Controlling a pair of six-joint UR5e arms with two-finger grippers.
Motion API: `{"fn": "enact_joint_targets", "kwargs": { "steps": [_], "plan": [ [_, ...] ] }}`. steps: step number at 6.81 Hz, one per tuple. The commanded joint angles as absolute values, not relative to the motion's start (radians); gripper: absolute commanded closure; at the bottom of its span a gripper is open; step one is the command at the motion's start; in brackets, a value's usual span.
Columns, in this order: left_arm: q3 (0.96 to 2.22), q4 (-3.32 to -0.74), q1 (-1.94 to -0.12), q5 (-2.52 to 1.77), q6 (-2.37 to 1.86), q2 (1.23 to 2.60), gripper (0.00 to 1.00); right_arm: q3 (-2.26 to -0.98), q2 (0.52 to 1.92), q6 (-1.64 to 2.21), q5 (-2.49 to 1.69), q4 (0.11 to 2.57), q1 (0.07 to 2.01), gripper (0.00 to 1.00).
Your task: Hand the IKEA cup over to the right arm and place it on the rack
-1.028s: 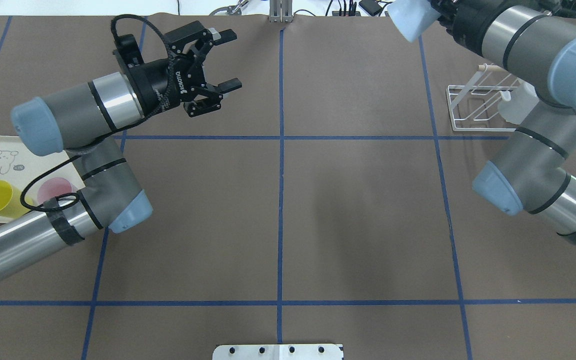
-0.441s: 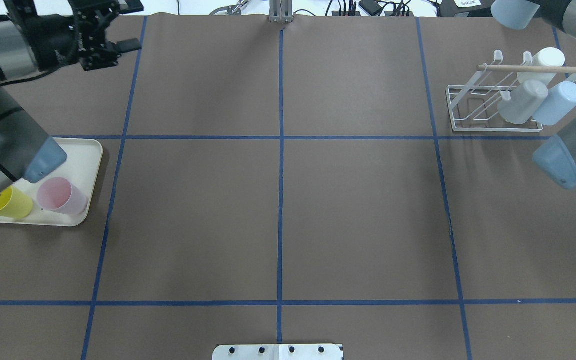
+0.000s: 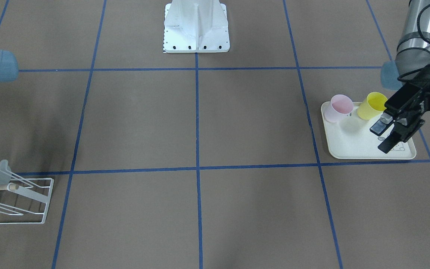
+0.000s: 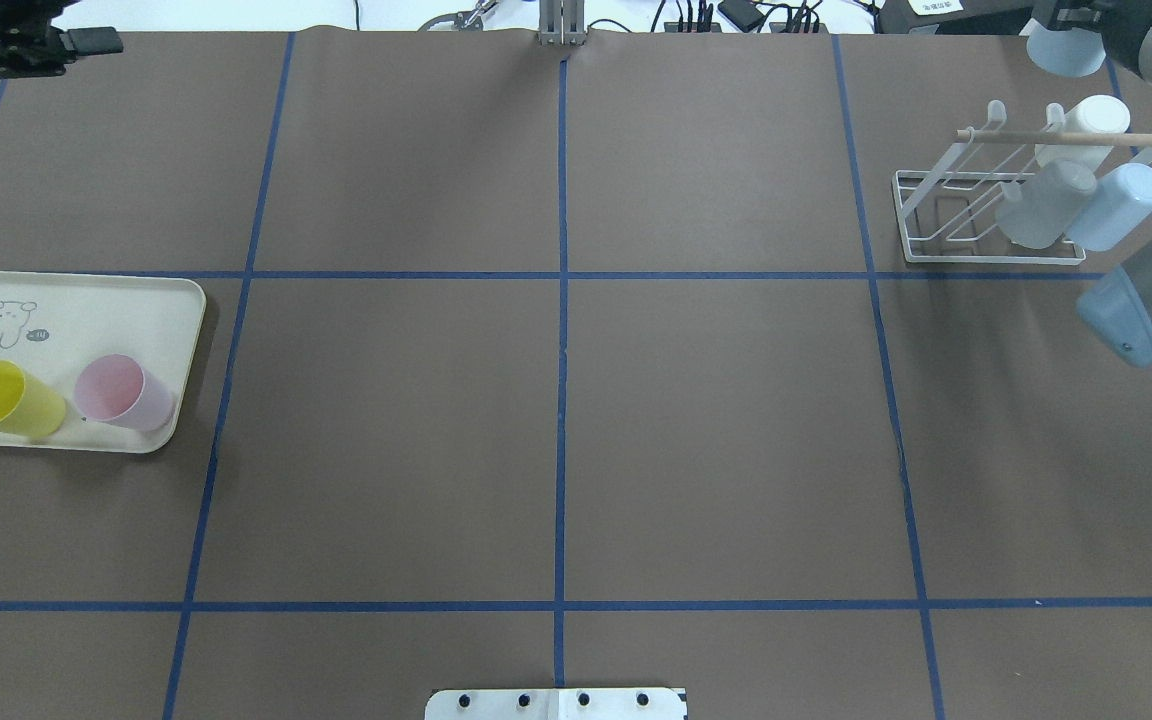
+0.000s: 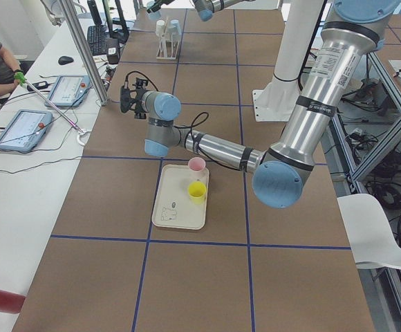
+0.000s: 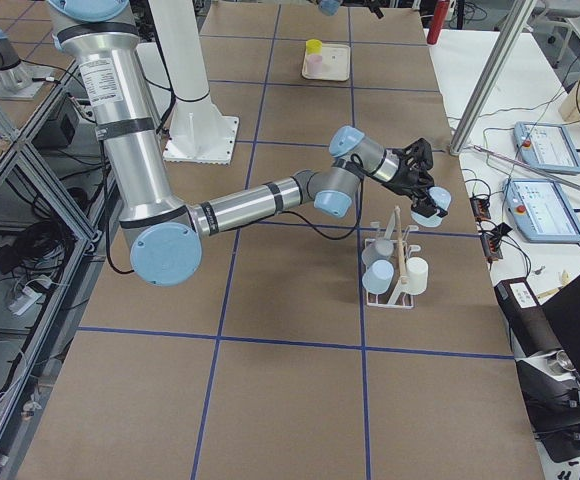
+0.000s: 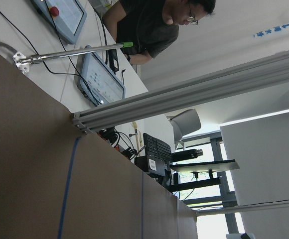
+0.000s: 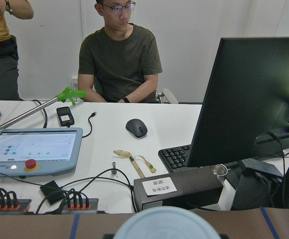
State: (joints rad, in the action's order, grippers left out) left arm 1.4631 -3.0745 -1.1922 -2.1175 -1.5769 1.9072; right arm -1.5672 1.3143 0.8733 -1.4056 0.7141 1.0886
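Observation:
The IKEA cup (image 4: 1066, 50), pale blue, hangs at the table's far right corner with my right gripper (image 4: 1064, 20) shut on it; its round end (image 8: 167, 224) fills the bottom of the right wrist view. It is just behind the white wire rack (image 4: 936, 215), clear of the wooden dowel (image 4: 1066, 137). Three pale cups sit on the rack's prongs. My left gripper (image 3: 383, 136) is open and holds nothing, raised past the far end of the tray, at the far left corner in the overhead view.
A cream tray (image 4: 86, 300) at the left holds a yellow cup (image 4: 6, 400) and a pink cup (image 4: 121, 392). Beyond the table's far edge are tablets, cables, a monitor (image 8: 254, 99) and people (image 8: 119, 59). The robot's base plate (image 3: 196, 26) stands at the near edge.
My left arm swung from the table's middle out to the far left corner, uncovering the tray. My right arm carried the blue cup rightward behind the rack, uncovering the rack.

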Motion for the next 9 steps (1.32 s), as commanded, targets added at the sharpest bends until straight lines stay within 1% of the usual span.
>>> {"fn": "enact_joint_targets", "kwargs": {
  "steps": [1,2,9],
  "plan": [
    [1.460,-3.068,-1.221,-2.148,-1.517,1.879,0.01,-1.459,1.296,0.867,-1.410,0.623,1.088,1.00],
    [1.462,-3.069,-1.223,-2.148,-1.516,1.872,0.01,-1.422,1.295,0.868,-1.414,0.602,1.088,1.00],
    [1.457,-3.068,-1.223,-2.148,-1.474,1.858,0.01,-1.401,1.315,0.876,-1.416,0.598,1.045,1.00]
  ]
}}
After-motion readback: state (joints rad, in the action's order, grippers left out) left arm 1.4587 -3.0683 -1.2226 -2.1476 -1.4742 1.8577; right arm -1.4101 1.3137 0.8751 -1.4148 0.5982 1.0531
